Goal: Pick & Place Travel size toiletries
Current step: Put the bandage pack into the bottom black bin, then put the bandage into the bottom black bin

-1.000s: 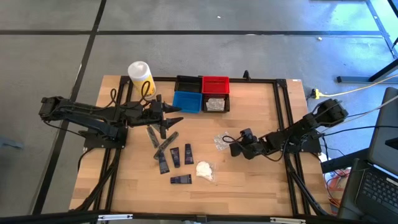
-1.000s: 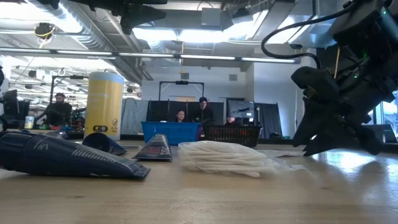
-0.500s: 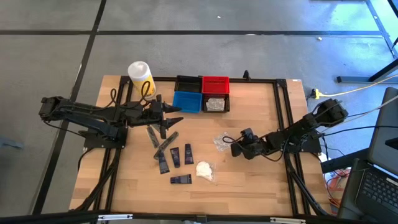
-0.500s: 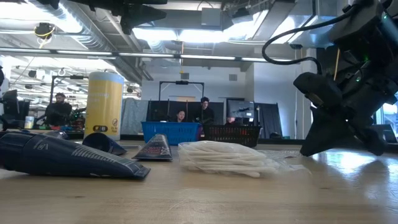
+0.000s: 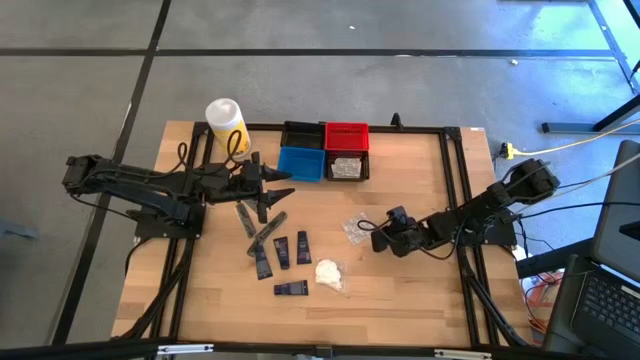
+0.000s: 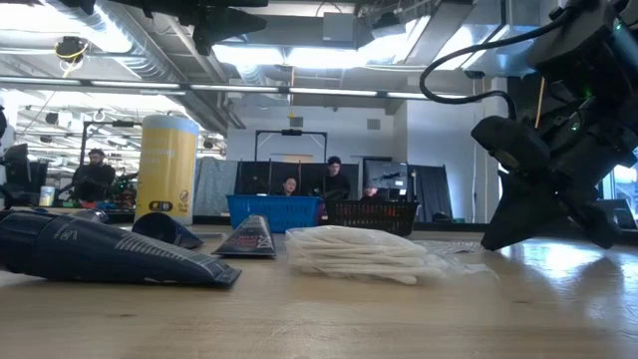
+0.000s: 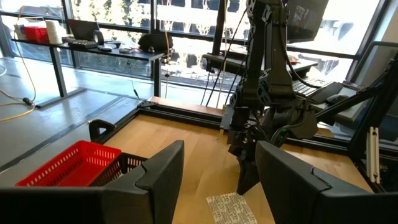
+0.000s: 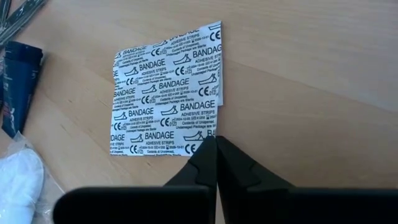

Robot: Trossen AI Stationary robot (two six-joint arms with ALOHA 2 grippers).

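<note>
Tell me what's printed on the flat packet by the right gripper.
White bandage packet, repeated black "BANDAGE" text; clearest in right wrist view.

A wooden table (image 5: 400,300) is standing on a grey floor (image 5: 400,90) crossed by dark lines. Beyond it, ceiling lights (image 6: 299,55) are glowing over an open workspace where people (image 6: 329,184) are sitting, while daylight is streaming through tall windows (image 7: 186,37).

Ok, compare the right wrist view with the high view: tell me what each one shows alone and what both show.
Right wrist view only: the "BANDAGE ADHESIVE STRIPS" print on the bandage packet, and the right gripper with its jaws shut at that packet's edge.
High view only: the red bin, the blue bin, the yellow container and the left gripper.
Both: the packet, a dark tube and the white wad.
</note>
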